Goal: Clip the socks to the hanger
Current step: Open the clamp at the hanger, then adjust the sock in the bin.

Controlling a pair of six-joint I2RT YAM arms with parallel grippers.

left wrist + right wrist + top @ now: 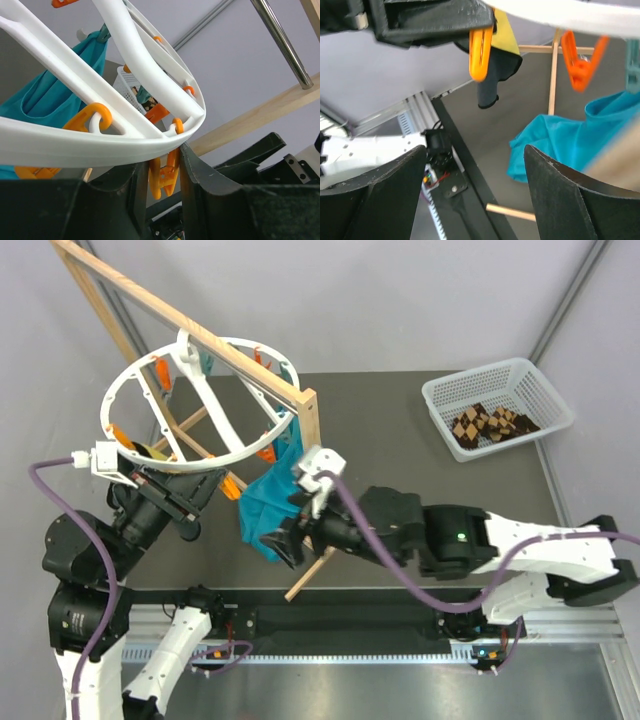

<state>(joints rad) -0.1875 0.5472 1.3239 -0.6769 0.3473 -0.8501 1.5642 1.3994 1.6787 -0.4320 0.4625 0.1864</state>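
Pinches orange clip [162,179] on hanger [100,150] with left fingers [200,185], likely to open it; holds right fingers [560,200] apart, ready for socks [490,425] at two o'clock.

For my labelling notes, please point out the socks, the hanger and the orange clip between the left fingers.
the socks [490,425]: top view, middle of pile.
the hanger [100,150]: left wrist view, white rim.
the orange clip [164,177]: left wrist view, lower body.

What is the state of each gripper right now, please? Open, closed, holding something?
Left gripper: closed on an orange clip of the hanger.
Right gripper: open, holding nothing.
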